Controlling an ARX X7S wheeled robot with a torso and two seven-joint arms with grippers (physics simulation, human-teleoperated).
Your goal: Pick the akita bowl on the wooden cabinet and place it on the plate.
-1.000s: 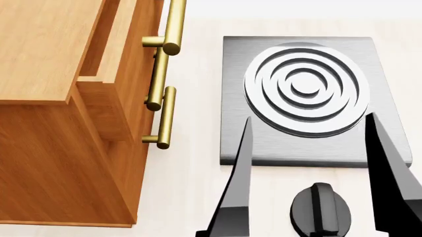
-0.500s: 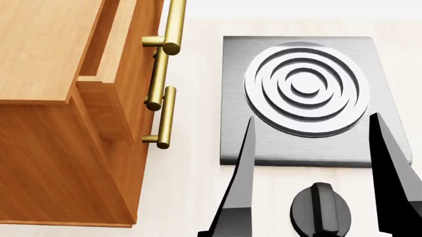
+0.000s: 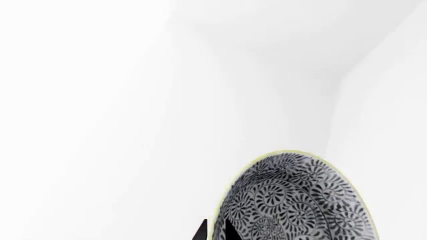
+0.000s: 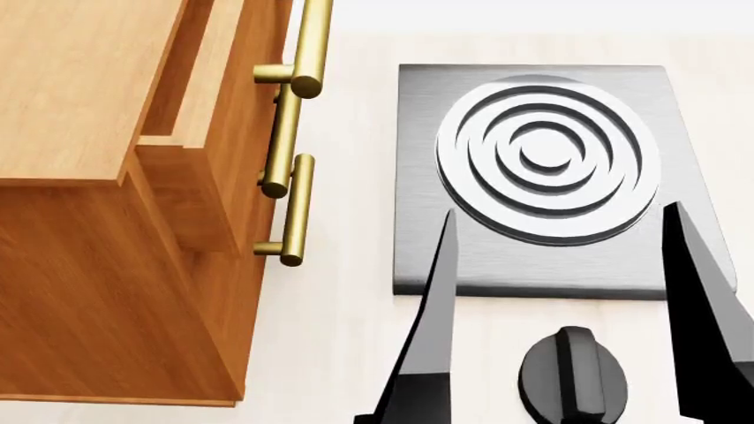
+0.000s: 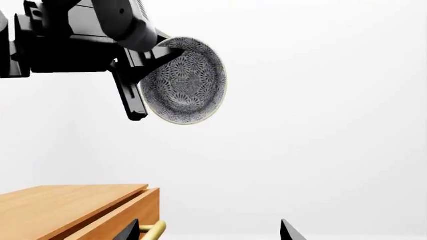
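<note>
The akita bowl [image 3: 300,200] has a dense dark leaf pattern and a pale rim. My left gripper [image 3: 215,227] is shut on its rim, one finger inside and one outside. The right wrist view shows that bowl [image 5: 187,82] tipped on its side, held by the left gripper [image 5: 157,57] high in the air above the wooden cabinet [image 5: 67,210]. In the head view the cabinet [image 4: 94,88] fills the left side. My right gripper [image 4: 559,212] is open and empty, its fingers spread over the near edge of the stove. Its fingertips also show at the edge of the right wrist view [image 5: 208,225]. The plate is out of view.
A grey square stove [image 4: 425,177] with a ring burner lies on the pale counter right of the cabinet. Its black knob [image 4: 574,375] sits between my right fingers. Brass bar handles [image 4: 309,44] stick out from the cabinet's drawer fronts toward the stove.
In the head view the right gripper's fingers have drifted slightly to the right. The cabinet and stove have not moved.
</note>
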